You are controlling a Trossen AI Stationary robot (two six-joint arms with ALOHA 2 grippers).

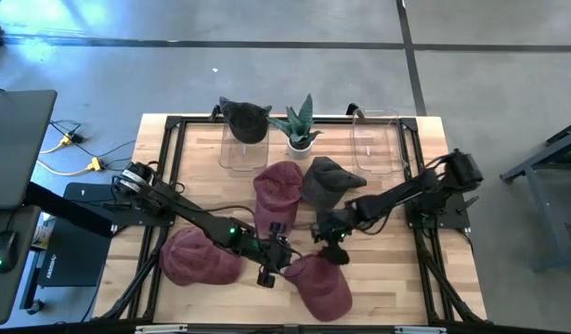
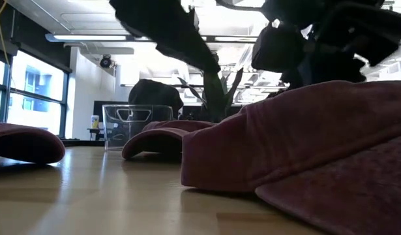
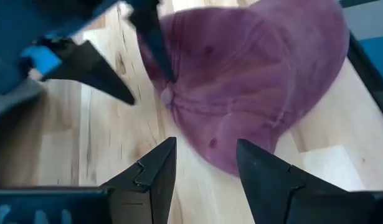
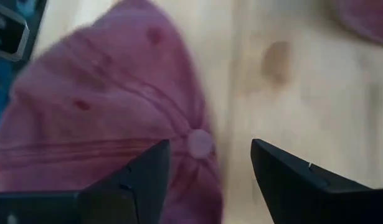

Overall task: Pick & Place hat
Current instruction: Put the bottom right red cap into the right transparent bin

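Note:
A maroon hat (image 1: 320,283) lies crown up near the table's front edge, its top button (image 4: 199,143) showing. My right gripper (image 1: 333,246) hovers open over the crown, slanting down, with its fingers on either side of the button (image 3: 168,96). My left gripper (image 1: 271,269) hovers part shut just left of this hat, its fingers (image 3: 154,174) pointing at the hat's edge (image 3: 222,155) without touching it. Both arms are dark shapes above the hat (image 2: 304,143) in the low view. My right gripper has one fingertip (image 3: 163,62) close over the hat's crown beside the button; I cannot tell whether it touches the cloth.
A second maroon hat (image 1: 200,255) lies at the near left and a third (image 1: 279,186) in the middle beside a dark grey hat (image 1: 327,181). At the back stand a clear box bearing a dark hat (image 1: 243,119), a potted plant (image 1: 299,125) and another clear box (image 1: 378,139).

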